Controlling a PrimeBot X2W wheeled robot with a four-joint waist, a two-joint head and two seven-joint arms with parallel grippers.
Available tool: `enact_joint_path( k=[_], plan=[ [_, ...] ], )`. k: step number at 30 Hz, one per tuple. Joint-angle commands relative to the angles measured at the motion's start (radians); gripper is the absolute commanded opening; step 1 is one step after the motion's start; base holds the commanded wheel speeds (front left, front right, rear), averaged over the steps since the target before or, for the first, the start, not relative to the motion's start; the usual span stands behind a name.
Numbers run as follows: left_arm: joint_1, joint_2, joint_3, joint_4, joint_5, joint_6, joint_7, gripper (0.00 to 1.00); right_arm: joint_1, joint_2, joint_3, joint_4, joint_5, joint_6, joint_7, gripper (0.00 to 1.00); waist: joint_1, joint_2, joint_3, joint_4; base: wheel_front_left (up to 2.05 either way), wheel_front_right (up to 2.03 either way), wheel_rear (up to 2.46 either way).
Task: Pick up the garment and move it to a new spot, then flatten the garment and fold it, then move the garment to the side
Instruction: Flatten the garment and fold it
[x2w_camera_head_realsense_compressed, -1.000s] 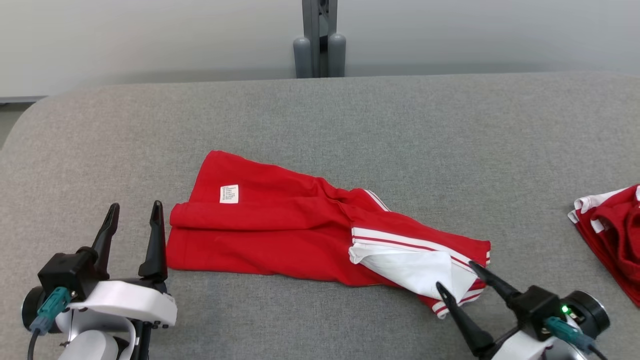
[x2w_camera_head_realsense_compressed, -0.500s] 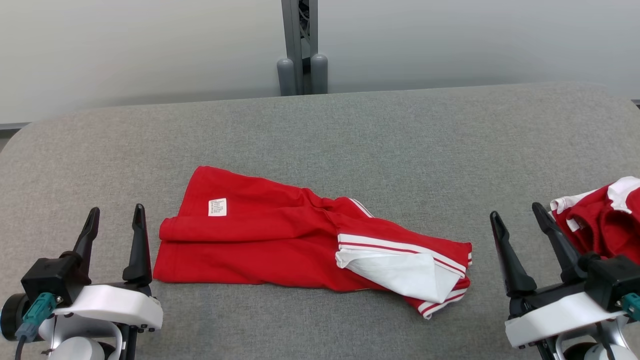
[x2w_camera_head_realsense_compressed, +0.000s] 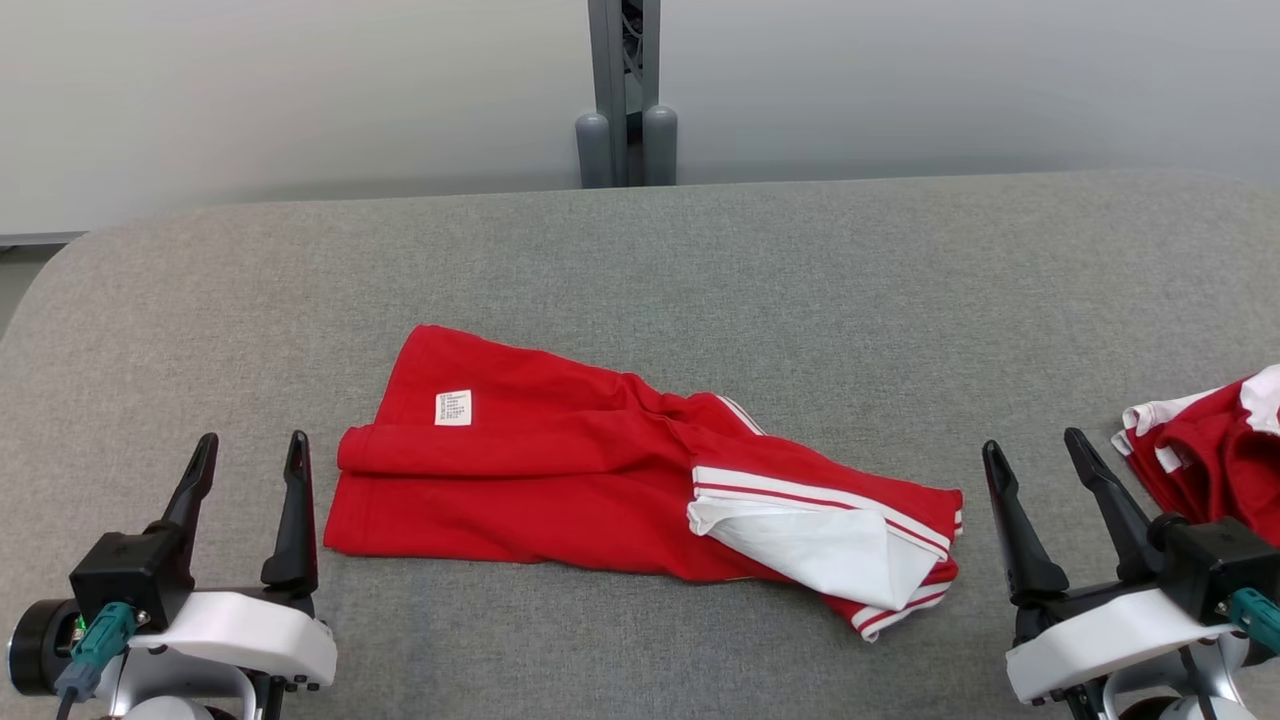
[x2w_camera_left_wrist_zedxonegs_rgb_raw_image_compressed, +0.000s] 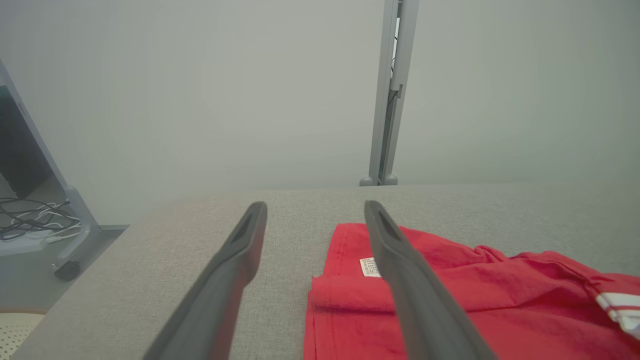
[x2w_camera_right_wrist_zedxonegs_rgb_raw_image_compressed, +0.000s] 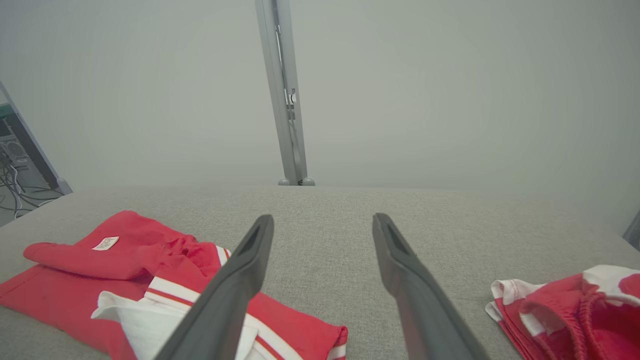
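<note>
A red garment (x2w_camera_head_realsense_compressed: 560, 480) with white stripes and a small white label lies folded lengthwise across the middle of the grey table (x2w_camera_head_realsense_compressed: 700, 280); a white flap is turned up at its right end. It shows too in the left wrist view, the garment (x2w_camera_left_wrist_zedxonegs_rgb_raw_image_compressed: 450, 300), and in the right wrist view, the garment (x2w_camera_right_wrist_zedxonegs_rgb_raw_image_compressed: 125, 260). My left gripper (x2w_camera_head_realsense_compressed: 252, 448) stands open just left of the garment's left edge, touching nothing. Open as well, my right gripper (x2w_camera_head_realsense_compressed: 1033, 442) sits right of the garment's striped end, apart from it. Nothing is held by either one.
A second red and white garment (x2w_camera_head_realsense_compressed: 1220, 450) lies crumpled at the table's right edge, close to my right gripper, also seen as the second garment (x2w_camera_right_wrist_zedxonegs_rgb_raw_image_compressed: 570, 310). A grey post (x2w_camera_head_realsense_compressed: 625, 90) stands behind the table's far edge. Cables (x2w_camera_left_wrist_zedxonegs_rgb_raw_image_compressed: 30, 220) lie on the floor to the left.
My right gripper has drawn back from the garment's striped end to the right and now stands clear of it. The camera has shifted slightly. The garment lies as before.
</note>
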Motion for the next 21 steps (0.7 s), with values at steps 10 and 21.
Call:
enact_joint_path(
  k=[10, 21],
  plan=[
    [-0.012, 0.016, -0.003, -0.007, 0.001, 0.007, 0.009, 1.0, -0.013, 0.002, -0.001, 0.004, -0.01, 0.0, 0.001, 1.0, 0.0, 0.0, 0.01, 0.003, 0.0, 0.0, 0.0],
    [-0.087, 0.029, -0.08, 0.039, -0.045, -0.081, 0.176, 1.0, -0.033, 0.002, 0.016, 0.002, 0.002, 0.0, 0.007, 1.0, 0.0, 0.0, 0.046, 0.003, 0.0, 0.0, 0.0]
  ],
)
